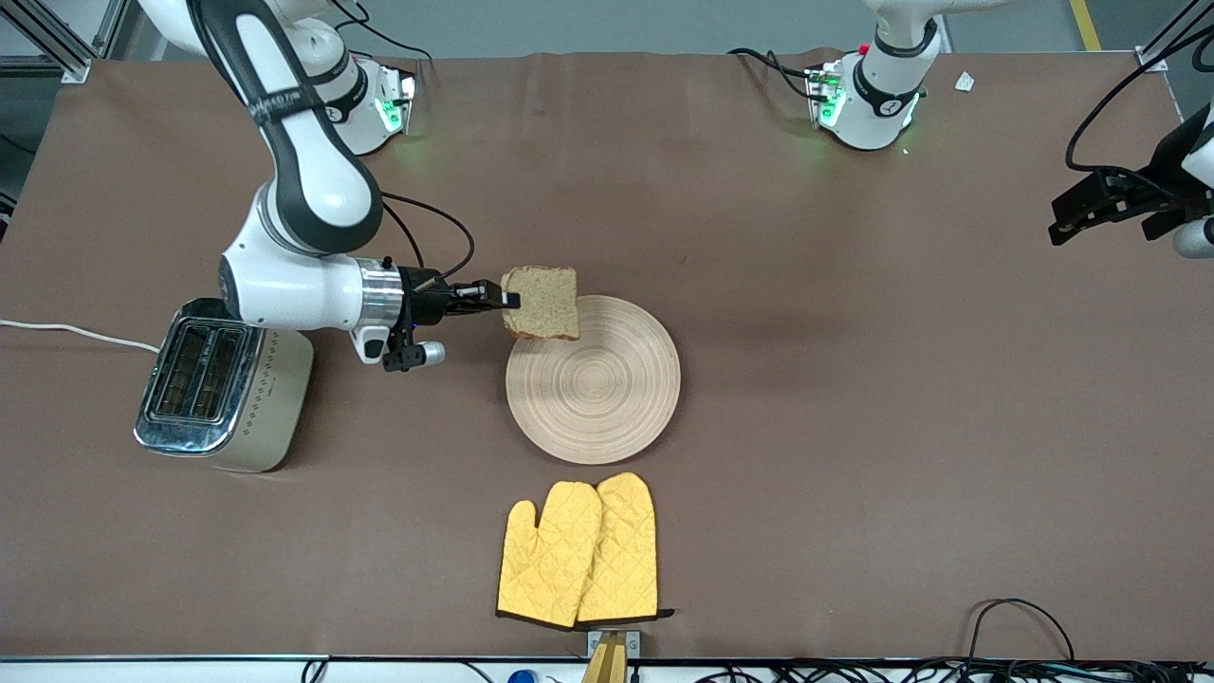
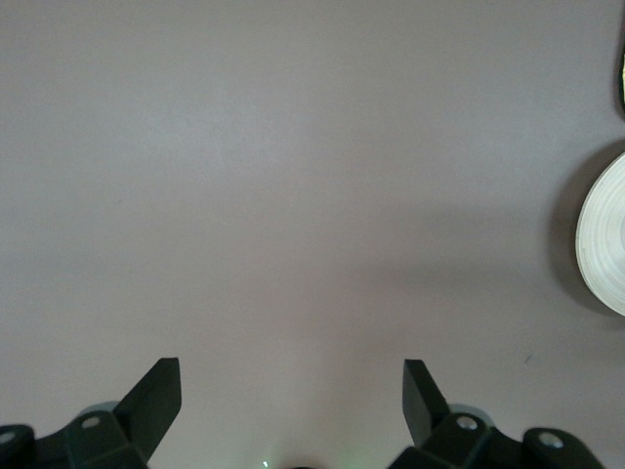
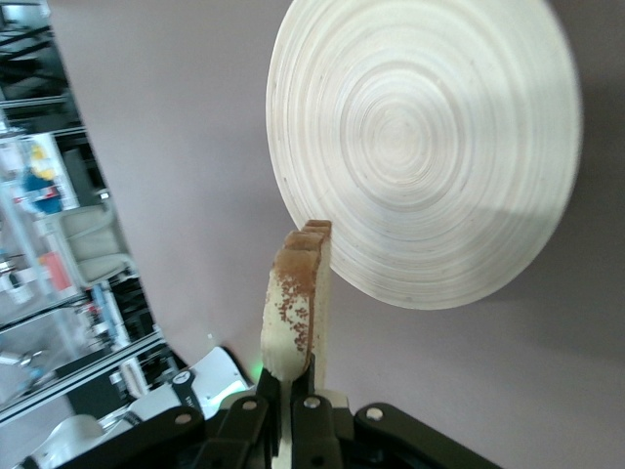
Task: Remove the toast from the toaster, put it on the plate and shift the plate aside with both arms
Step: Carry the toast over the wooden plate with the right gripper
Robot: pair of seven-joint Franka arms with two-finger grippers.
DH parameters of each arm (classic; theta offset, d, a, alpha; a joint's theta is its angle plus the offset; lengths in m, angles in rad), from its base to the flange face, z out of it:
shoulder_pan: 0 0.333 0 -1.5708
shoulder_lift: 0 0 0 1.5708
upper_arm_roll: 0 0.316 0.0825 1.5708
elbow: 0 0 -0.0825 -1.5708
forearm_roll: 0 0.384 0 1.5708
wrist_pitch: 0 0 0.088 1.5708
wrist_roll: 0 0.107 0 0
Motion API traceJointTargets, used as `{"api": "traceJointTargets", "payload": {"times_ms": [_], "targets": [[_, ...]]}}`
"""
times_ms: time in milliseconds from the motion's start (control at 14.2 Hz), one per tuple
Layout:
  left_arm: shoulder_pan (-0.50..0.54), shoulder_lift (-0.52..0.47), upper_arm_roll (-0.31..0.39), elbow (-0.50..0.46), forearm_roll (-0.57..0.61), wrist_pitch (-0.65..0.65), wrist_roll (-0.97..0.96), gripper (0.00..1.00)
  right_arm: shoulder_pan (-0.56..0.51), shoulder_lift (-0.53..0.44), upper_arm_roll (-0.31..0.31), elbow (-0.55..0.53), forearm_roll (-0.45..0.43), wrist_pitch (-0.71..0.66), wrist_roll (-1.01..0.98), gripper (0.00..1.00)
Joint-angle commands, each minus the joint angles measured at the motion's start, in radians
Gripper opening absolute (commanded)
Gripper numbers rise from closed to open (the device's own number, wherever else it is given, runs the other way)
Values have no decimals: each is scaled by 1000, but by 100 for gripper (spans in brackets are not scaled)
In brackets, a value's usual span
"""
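My right gripper [image 1: 509, 301] is shut on the toast [image 1: 542, 302], a light brown slice held by one edge in the air over the plate's rim toward the toaster. The toast [image 3: 298, 303] shows edge-on in the right wrist view, pinched between the fingers. The plate [image 1: 593, 378], round, pale beige and ring-grooved, lies bare mid-table; it also shows in the right wrist view [image 3: 425, 147] and at the edge of the left wrist view [image 2: 605, 234]. My left gripper [image 1: 1076, 211] is open and empty, waiting high over the table's edge at the left arm's end; its fingers [image 2: 156, 396] frame bare cloth.
A silver and cream toaster [image 1: 220, 384] stands toward the right arm's end, under the right arm's wrist. A pair of yellow oven mitts [image 1: 579, 552] lies nearer to the front camera than the plate. A brown cloth [image 1: 901, 379] covers the table.
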Motion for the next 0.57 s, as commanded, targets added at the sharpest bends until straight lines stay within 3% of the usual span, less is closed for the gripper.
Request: {"api": "traceJointTargets", "payload": {"times_ms": [0,141,494], "targets": [[2,-1,5,15,-13,-16,18,100,6,43,1,-22,153,12,-126,0],[2,-1,5,15,-13,-16,18,100,9,80,0,-17,222,13,-231,0],[-1,2,3,15,-14,-14,17,100,9,163,1,56,270,62,-301,0]]}}
